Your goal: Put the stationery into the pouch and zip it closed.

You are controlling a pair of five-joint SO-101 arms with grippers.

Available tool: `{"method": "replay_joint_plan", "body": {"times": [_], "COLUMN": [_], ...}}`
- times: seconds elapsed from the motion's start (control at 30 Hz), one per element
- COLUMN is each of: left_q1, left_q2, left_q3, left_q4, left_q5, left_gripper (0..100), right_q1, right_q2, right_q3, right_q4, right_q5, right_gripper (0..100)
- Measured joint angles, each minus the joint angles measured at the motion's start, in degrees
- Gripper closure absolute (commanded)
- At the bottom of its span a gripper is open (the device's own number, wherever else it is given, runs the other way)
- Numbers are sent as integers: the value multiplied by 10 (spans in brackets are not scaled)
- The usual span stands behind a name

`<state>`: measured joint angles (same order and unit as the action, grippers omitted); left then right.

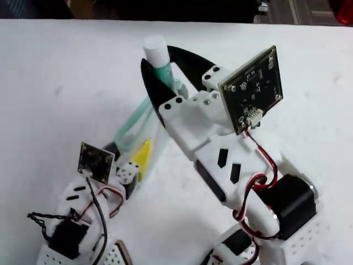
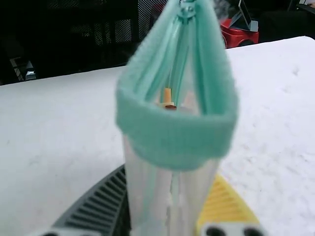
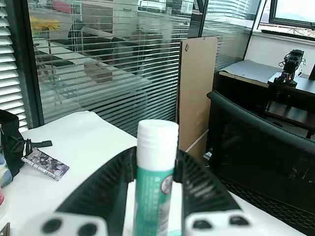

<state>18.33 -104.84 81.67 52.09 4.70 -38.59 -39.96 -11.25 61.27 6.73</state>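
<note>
While the white table [image 1: 55, 83] runs on to its far edge, with dark room beyond, the left gripper [image 2: 170, 179] clamps the open-mouthed pouch [image 2: 177, 132] near the middle. At the pouch's far end, the right gripper [image 1: 161, 61] grasps an upright glue stick [image 3: 156, 162]. Window blinds [image 3: 88, 59] and a black chair [image 3: 266, 157] stand behind.

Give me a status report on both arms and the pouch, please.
Left end effector shut on pouch, zip open. Right end effector shut on glue stick, not yet in. Nothing blocking the mouth.
</note>
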Motion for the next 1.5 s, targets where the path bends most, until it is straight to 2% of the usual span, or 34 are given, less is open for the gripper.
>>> {"method": "replay_joint_plan", "body": {"times": [0.27,0.53,0.67,0.77,0.93,1.17,1.5], "left_q1": [0,0,0,0,0,0,0], "left_q2": [0,0,0,0,1,1,2], "left_q3": [0,0,0,0,0,0,0], "left_q4": [0,0,0,1,1,1,1], "left_q5": [0,0,0,0,0,0,0], "left_gripper": [841,841,786,787,789,789,787], "right_q1": [-2,-42,-41,-43,-42,-43,-42], "right_q2": [0,0,0,-5,-6,-25,-47], "right_q3": [0,0,4,44,135,256,402], "right_q4": [0,0,-5,-41,-105,-146,-273], "right_q5": [0,0,0,-3,-63,-67,-68], "right_gripper": [982,982,982,982,982,982,982]}}
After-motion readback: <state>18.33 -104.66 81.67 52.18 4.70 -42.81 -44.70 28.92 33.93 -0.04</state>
